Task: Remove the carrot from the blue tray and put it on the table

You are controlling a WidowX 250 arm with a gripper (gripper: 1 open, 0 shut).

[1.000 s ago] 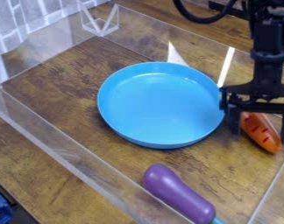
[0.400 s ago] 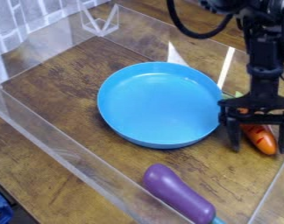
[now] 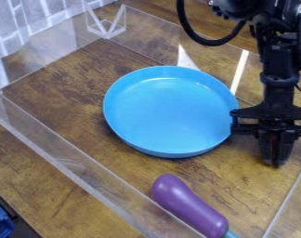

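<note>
Gripper: you see the black gripper at the right edge of the frame, pointing steeply down at the table, its fingers drawn together into one narrow dark point.
Jaws: together. You cannot tell from this view whether anything is pinched between them, since the fingers hide the spot.
Carrot: you cannot see it. No orange shows around the fingertips or anywhere else in the frame, so its position, long axis and pointing direction cannot be read here.
Blue tray: it lies flat in the middle of the frame, and its bowl shows only bare blue. Its right rim sits just beside the gripper, left of the fingers.
Eggplant: you find the purple toy at the lower middle, lying on the wood with its long axis running from upper left to lower right, apart from the tray's lower rim.
Clear wall: a transparent barrier runs around the wooden surface, along the left, the lower left and the right.
</note>
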